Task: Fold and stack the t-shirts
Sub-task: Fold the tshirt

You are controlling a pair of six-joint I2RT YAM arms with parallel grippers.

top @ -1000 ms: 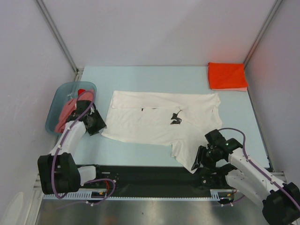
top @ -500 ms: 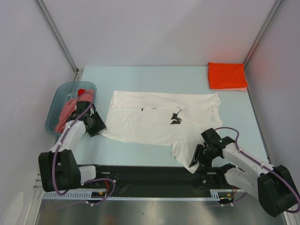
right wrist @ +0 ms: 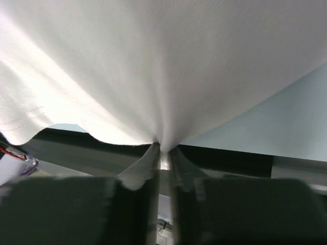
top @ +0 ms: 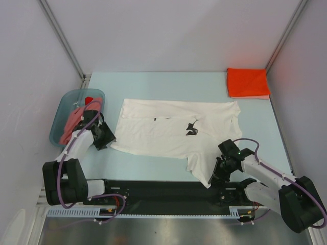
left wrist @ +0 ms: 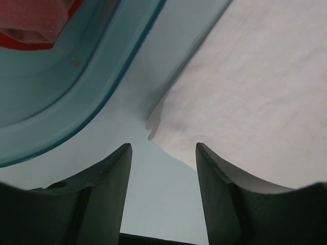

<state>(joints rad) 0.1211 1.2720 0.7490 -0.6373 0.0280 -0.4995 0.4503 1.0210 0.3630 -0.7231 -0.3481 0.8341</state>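
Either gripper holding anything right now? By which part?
Right gripper pinches the large white cloth t-shirt with black prints at its near-right edge. Left gripper is open, holding nothing.

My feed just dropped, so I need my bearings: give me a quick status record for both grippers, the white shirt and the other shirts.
left gripper: open, at white t-shirt's left corner, not gripping
right gripper: shut on white t-shirt's near edge
white t-shirt: spread out, far side folded in
orange t-shirt: folded, far right corner
basin: holds pink and red t-shirts
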